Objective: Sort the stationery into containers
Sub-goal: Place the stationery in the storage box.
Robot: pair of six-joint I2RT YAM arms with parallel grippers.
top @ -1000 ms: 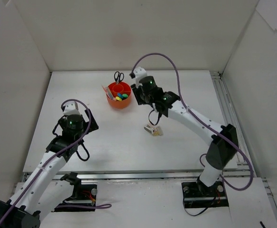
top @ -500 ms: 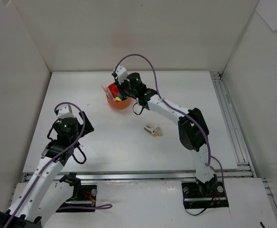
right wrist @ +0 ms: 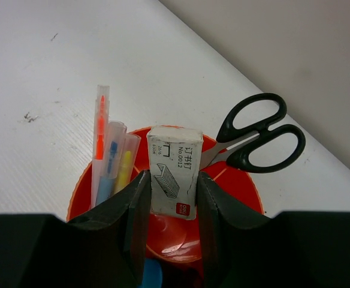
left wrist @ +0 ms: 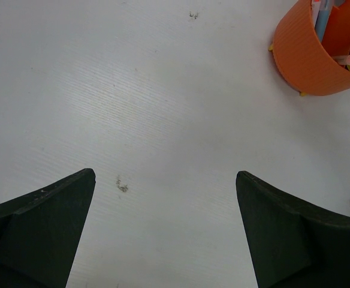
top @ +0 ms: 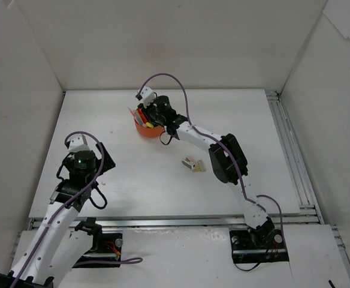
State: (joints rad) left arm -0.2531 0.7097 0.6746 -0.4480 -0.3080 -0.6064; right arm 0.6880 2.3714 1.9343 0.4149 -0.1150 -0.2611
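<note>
The orange organiser (top: 146,128) stands at the back middle of the table; it also shows in the right wrist view (right wrist: 241,189) and the left wrist view (left wrist: 310,57). My right gripper (right wrist: 172,180) is shut on a small white staple box (right wrist: 175,171) and holds it right above the organiser's central cup. Black-handled scissors (right wrist: 259,133) and thin pens (right wrist: 109,162) stand in the ring compartments. Small white and beige items (top: 193,163) lie on the table to the right of the middle. My left gripper (left wrist: 165,228) is open and empty over bare table at the left.
White walls close in the table at the back and both sides. A metal rail (top: 292,156) runs along the right edge. Small dark marks (left wrist: 121,185) spot the table surface under the left gripper.
My right gripper has moved left from beside the organiser to over it, carrying the staple box. My left arm has drawn back a little toward the near left.
</note>
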